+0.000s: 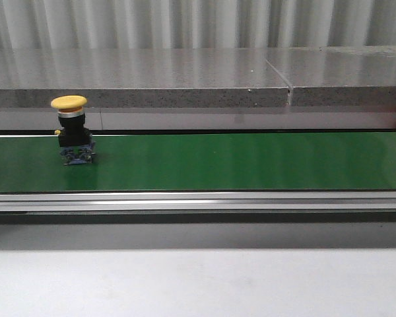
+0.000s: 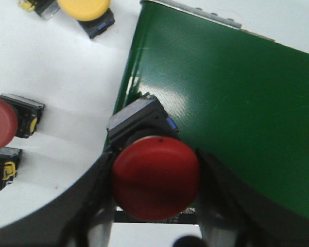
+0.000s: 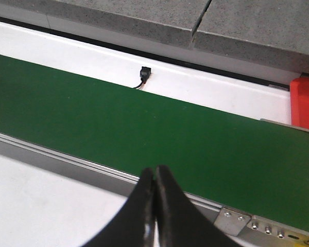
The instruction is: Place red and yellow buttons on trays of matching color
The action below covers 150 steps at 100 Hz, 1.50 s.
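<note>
Gripping a red button [image 2: 155, 177] by its cap, the left gripper [image 2: 154, 206] is hanging over the green belt [image 2: 237, 103]'s end. Right gripper [image 3: 154, 190] is sitting pinched closed, holding nothing. Yellow button [image 1: 73, 129] is standing upright on the belt's left. Red tray [image 3: 305, 110] is peeking in beyond the belt's right end, contents hidden.

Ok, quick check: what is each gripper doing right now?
Left gripper: closed on the red button, at the end of the green belt.
Right gripper: closed, fingers together, holding nothing.
</note>
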{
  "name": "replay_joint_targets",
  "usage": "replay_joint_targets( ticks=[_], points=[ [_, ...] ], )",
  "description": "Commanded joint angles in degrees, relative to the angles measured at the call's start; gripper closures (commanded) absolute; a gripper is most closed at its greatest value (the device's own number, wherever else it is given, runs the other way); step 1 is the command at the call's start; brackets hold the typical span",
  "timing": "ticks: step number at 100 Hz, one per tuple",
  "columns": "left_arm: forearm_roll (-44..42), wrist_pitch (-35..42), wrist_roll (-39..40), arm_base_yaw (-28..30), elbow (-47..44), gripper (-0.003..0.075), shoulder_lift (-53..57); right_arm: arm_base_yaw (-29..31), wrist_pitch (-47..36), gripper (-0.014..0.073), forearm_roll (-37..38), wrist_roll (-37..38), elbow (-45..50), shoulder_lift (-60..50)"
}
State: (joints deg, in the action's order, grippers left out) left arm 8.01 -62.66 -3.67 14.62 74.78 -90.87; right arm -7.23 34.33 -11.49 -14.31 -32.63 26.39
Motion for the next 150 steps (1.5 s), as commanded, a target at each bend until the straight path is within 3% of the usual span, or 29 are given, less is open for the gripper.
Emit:
replay_joint_targets(
  ticks=[1,32,42,50,56,62,71,88,98,105,106,107,118,150],
  points=[
    [1.1,1.7,-0.34,-1.26,1.93,0.0585,2.09,0.06,-3.92,0.0652,-0.3,-0.35,-1.58,0.09],
    [1.1,-0.67,-1.76,-2.11,2.06,0.0559,-0.89,0.06,-3.92,0.0652,-0.3,-0.35,-1.58,0.09],
    [1.56,0.03,-1.89,-2.11,2.06,0.0441,-1.28,0.06,-3.92,0.0652,-0.3,-0.35,-1.58,0.09],
    [2.22,0.81,-2.03,-2.11,2.29,0.0261,-1.18,0.06,-3.92,0.0652,-0.3,-0.35,-1.58,0.09],
    [3.41,1.19,-3.58,-2.11,2.84,0.0169,-1.18,0.06,-3.92,0.0652,-0.3,-0.35,-1.58,0.09],
    [4.45,1.75,-4.67,-2.11,3.37,0.0125,-1.05,0.06,-3.92,0.0652,-0.3,-0.35,-1.58,0.09],
    [5.05,3.76,-5.22,-2.63,3.35,0.0125,0.21,0.06,-3.92,0.0652,-0.3,-0.35,-1.58,0.09],
    [4.8,6.53,-9.29,-6.02,3.35,0.0176,4.11,0.06,-3.92,0.0652,-0.3,-0.35,-1.58,0.09],
    [4.39,8.14,-9.81,-8.07,3.35,0.0271,6.91,0.06,-3.92,0.0652,-0.3,-0.35,-1.58,0.09],
    [4.4,8.95,-10.51,-9.61,3.25,0.0406,8.77,0.06,-3.92,0.0652,-0.3,-0.35,-1.58,0.09],
    [4.4,9.1,-10.84,-9.93,3.1,0.0456,9.2,0.06,-3.92,0.0652,-0.3,-0.35,-1.58,0.09],
    [4.4,9.11,-10.84,-10.09,3.13,0.0456,9.2,0.06,-3.92,0.0652,-0.3,-0.35,-1.58,0.09],
    [4.4,9.53,-12.14,-12.83,1.87,0.0741,12.6,0.06,-3.92,0.0652,-0.3,-0.35,-1.58,0.09],
    [4.4,12.26,-12.14,-18.1,-4.59,0.0741,22.63,0.06,-3.92,0.0652,-0.3,-0.35,-1.58,0.09]
  ],
)
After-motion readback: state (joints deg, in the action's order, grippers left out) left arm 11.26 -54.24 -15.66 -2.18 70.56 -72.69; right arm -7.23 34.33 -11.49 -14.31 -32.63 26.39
